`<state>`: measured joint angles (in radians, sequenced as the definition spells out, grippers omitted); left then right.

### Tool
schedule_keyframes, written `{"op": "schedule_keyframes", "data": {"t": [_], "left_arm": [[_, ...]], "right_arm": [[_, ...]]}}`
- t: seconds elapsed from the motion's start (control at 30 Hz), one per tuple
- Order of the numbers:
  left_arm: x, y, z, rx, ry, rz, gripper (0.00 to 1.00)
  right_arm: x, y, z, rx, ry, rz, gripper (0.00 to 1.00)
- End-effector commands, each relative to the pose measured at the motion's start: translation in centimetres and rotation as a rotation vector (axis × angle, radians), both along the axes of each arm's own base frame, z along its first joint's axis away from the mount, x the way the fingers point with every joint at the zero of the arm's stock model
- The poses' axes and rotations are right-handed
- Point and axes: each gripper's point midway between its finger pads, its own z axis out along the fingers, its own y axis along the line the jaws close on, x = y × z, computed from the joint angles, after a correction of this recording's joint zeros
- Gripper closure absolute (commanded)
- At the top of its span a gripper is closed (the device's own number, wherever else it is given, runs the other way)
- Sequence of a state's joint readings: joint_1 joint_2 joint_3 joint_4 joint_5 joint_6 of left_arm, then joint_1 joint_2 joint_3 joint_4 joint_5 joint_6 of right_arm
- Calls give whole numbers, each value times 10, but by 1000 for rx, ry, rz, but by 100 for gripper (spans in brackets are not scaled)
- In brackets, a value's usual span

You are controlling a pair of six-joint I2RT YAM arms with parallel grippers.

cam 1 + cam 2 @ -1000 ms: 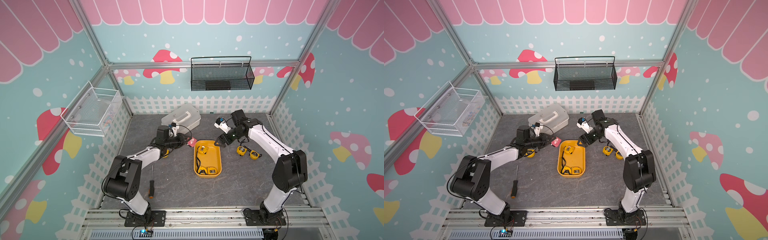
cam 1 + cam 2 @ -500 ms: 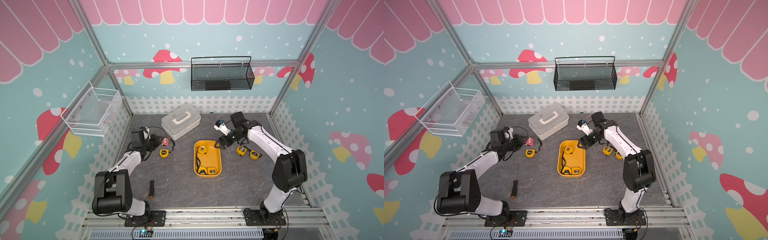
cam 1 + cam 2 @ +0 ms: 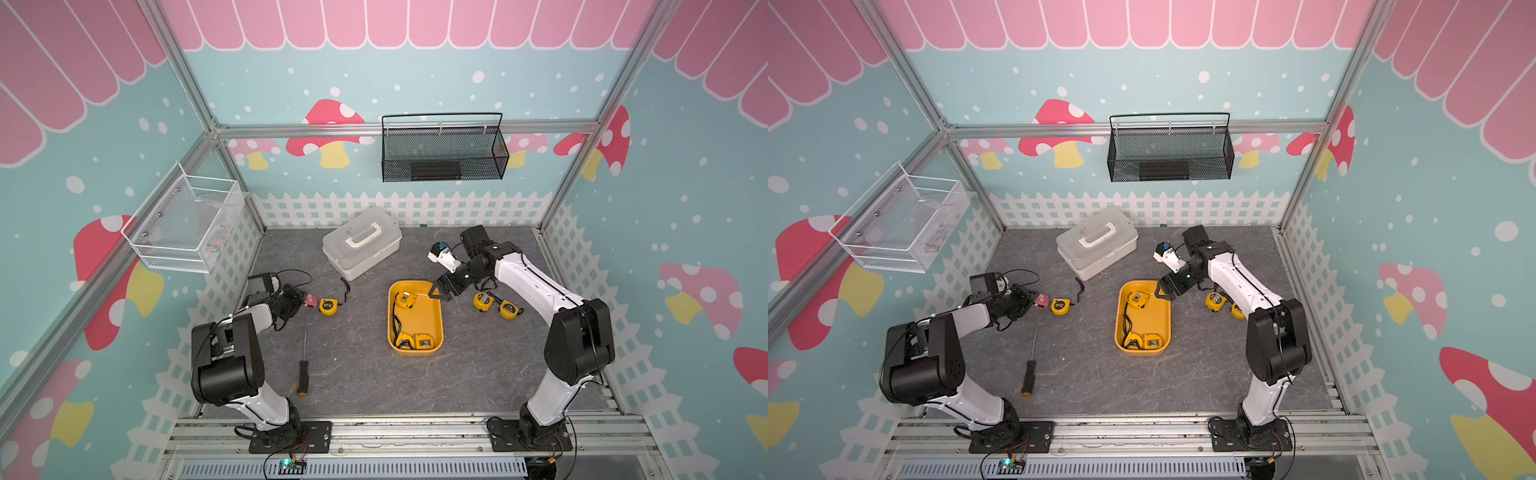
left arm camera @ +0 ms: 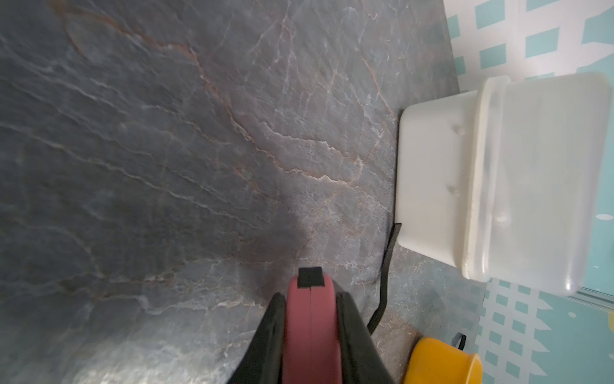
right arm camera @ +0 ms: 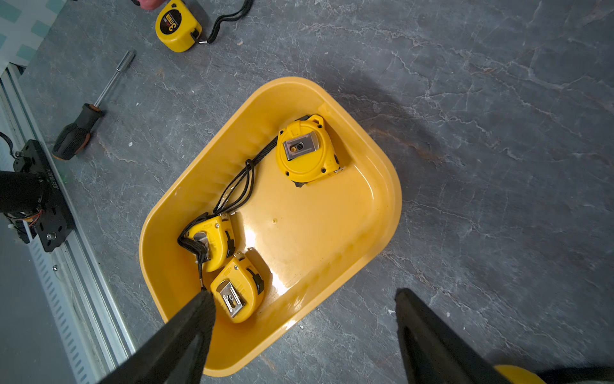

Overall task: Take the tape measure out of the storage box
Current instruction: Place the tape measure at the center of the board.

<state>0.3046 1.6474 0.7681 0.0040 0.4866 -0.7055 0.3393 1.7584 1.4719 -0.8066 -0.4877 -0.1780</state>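
The yellow-orange storage box (image 3: 419, 322) (image 3: 1150, 322) (image 5: 315, 226) lies mid-table with three yellow tape measures in it: one (image 3: 403, 300) (image 5: 305, 149) at its far end and two (image 3: 404, 343) (image 5: 212, 242), (image 3: 424, 343) (image 5: 237, 292) at its near end. My right gripper (image 3: 439, 291) (image 3: 1163, 291) (image 5: 304, 294) hangs open over the box's far right corner, holding nothing. My left gripper (image 3: 303, 297) (image 3: 1034, 299) (image 4: 310, 299) is far left of the box, shut on a red tape measure (image 3: 310, 299) (image 4: 310, 332).
One yellow tape measure (image 3: 327, 306) (image 5: 177, 28) lies by the left gripper, and two (image 3: 483, 301), (image 3: 508, 308) lie right of the box. A white lidded case (image 3: 361, 243) (image 4: 498, 186) stands behind. A screwdriver (image 3: 302, 365) (image 5: 86, 123) lies front left. Mesh baskets (image 3: 442, 153), (image 3: 183, 224) hang on the walls.
My left arm has drawn back to the left with the red tape measure, away from the box and the white case. The right gripper has stayed open near the box's far corner.
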Motion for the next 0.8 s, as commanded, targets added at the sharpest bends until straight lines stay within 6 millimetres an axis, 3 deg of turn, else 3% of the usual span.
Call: {"op": "schedule_keyframes", "data": {"t": [0.0, 0.43, 0.77], "left_arm": [[8, 6, -3, 4, -17, 13, 87], [0, 12, -28, 17, 48, 28, 81], [-6, 17, -37, 43, 89, 34, 63]], "right_arm": [[-4, -2, -9, 0, 31, -1, 14], [-4, -5, -10, -5, 33, -10, 15], [-3, -4, -9, -1, 33, -11, 14]]}}
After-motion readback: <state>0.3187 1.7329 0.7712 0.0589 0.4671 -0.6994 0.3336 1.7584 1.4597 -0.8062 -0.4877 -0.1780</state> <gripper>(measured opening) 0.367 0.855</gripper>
